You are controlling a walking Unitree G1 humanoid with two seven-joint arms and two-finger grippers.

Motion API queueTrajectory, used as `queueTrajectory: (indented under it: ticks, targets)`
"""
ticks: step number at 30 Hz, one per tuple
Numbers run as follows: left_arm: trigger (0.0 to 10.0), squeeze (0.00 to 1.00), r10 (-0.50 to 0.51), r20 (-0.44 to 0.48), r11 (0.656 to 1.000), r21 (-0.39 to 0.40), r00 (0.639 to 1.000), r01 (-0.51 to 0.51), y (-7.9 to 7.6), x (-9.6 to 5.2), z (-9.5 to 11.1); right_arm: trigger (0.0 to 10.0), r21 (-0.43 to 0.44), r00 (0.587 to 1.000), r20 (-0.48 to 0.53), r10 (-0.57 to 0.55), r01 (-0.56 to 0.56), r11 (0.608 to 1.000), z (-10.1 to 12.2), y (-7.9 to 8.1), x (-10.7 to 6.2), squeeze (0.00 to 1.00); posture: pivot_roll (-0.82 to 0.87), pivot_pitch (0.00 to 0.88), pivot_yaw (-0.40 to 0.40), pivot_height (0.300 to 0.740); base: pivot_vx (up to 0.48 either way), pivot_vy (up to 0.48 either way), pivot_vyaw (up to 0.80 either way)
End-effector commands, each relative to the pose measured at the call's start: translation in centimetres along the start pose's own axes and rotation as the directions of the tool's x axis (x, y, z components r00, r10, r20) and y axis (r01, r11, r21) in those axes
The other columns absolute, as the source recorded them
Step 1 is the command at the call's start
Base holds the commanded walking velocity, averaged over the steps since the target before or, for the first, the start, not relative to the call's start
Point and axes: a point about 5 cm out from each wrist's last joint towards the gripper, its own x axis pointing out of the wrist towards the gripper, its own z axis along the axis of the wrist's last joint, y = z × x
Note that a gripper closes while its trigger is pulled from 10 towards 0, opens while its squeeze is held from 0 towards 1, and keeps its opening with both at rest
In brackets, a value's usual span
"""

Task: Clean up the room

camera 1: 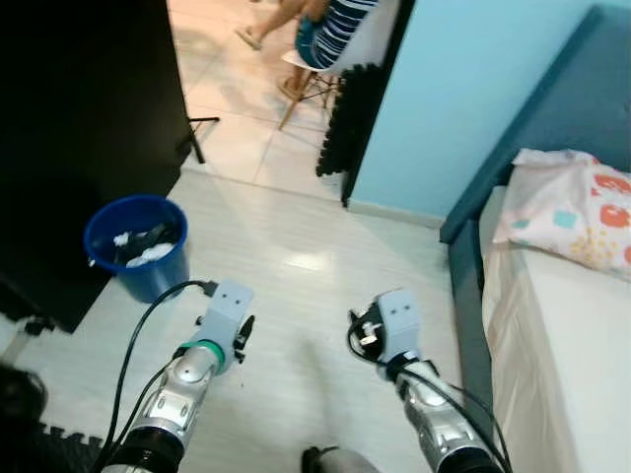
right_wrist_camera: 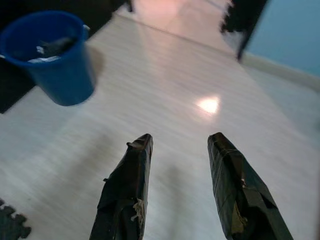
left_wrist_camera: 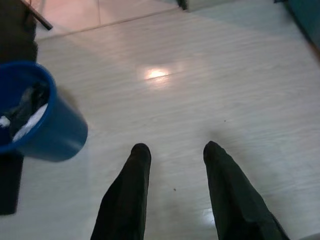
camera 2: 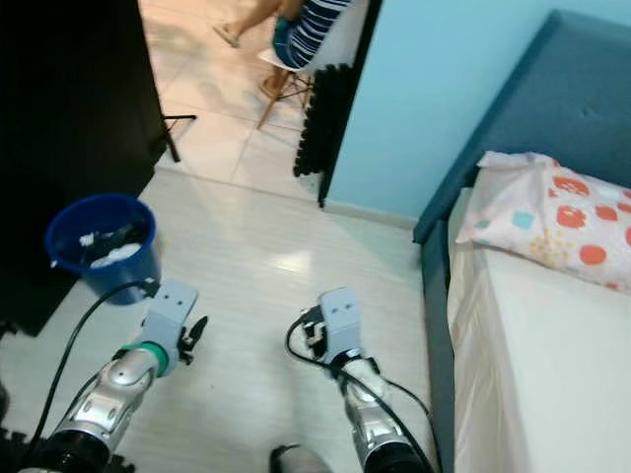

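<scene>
Jaws of both grippers parted, nothing between them: left gripper (left_wrist_camera: pixel 172 155), right gripper (right_wrist_camera: pixel 180 145), both low over pale wood-look plank floor (camera 1: pixel 296 246). Round blue plastic bin (camera 1: pixel 138 246), with white and dark scraps inside, stands ahead and off to the left of both, well apart. Judged: between pickups, scanning for litter. Next move calls for finding another item; none visible near the jaws.

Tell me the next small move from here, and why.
Probably turn to look around for litter: both the left pincer and right pincer are open and hold nothing, and the round blue plastic bin on the pale wood-look floor already holds trash.
</scene>
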Motion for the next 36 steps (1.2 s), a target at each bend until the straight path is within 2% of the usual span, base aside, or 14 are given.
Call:
queueTrajectory:
  ticks: [1, 22, 36]
  targets:
    - [10.0, 0.00, -0.030, 0.012, 1.000, -0.001, 0.999, 0.030, -0.9, 0.1, 0.1, 10.0, 0.003, 0.999, -0.014, -0.030, 0.030, 1.000, -0.5, -0.9, -0.4, 0.00, -0.02, 0.000, 0.002, 0.740, 0.000, 0.000, -0.75]
    - [10.0, 0.00, -0.063, 0.083, 0.998, 0.021, 0.995, 0.061, -1.3, 0.6, 1.1, 10.0, 0.013, 0.995, 0.043, -0.085, 0.085, 0.996, 0.3, -2.3, -0.3, 0.00, -0.03, 0.007, 0.008, 0.740, 0.000, 0.000, -0.75]
    - [10.0, 0.00, -0.080, 0.117, 0.997, 0.024, 0.990, 0.077, -1.7, 0.8, 2.0, 10.0, 0.019, 0.992, 0.070, -0.102, 0.101, 0.995, 1.0, -2.7, -0.1, 0.00, -0.03, 0.007, 0.012, 0.740, 0.000, 0.000, -0.75]
